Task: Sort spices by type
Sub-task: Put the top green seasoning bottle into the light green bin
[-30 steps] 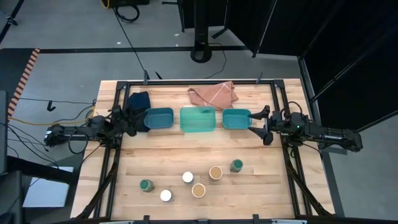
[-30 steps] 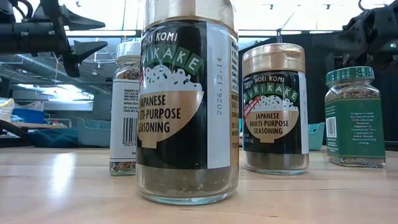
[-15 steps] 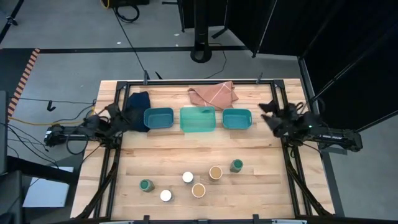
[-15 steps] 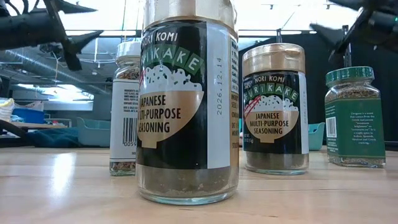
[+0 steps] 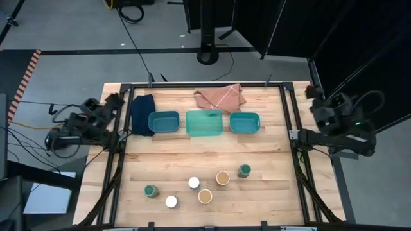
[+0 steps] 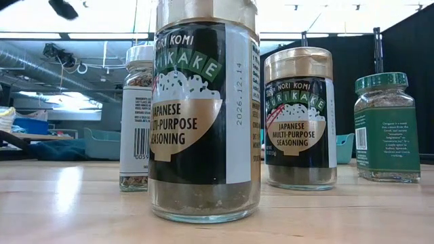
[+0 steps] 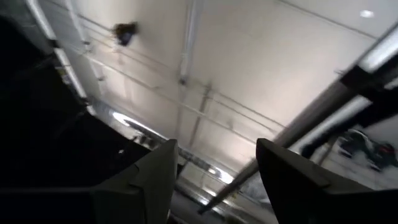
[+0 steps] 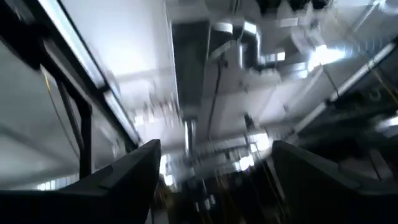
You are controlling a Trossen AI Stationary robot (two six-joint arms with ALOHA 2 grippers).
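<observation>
Both arms are folded back off the tabletop (image 5: 192, 160) edges, each well apart from the jars. The left gripper (image 5: 115, 99) sits beyond the left rail, level with the dark cloth (image 5: 142, 109); its wrist camera looks up at the ceiling, and its fingers (image 7: 155, 180) are spread with a clear gap between them. The right gripper (image 5: 316, 93) is raised past the right rail, beside the right tray (image 5: 244, 122); its fingers (image 8: 140, 171) are likewise spread apart, holding nothing.

Three teal trays stand in a row near the far edge: left tray (image 5: 164, 122), middle tray (image 5: 205, 122) and the right one. No jar shows in any of them.

All six jars stand on the near half of the tabletop, in front of the middle tray: a green jar (image 5: 150, 190), a white jar (image 5: 171, 201), another white jar (image 5: 194, 183), a tan jar (image 5: 205, 196), another tan jar (image 5: 222, 178) and a second green jar (image 5: 244, 171). A pink cloth (image 5: 219, 97) lies behind the middle tray.
</observation>
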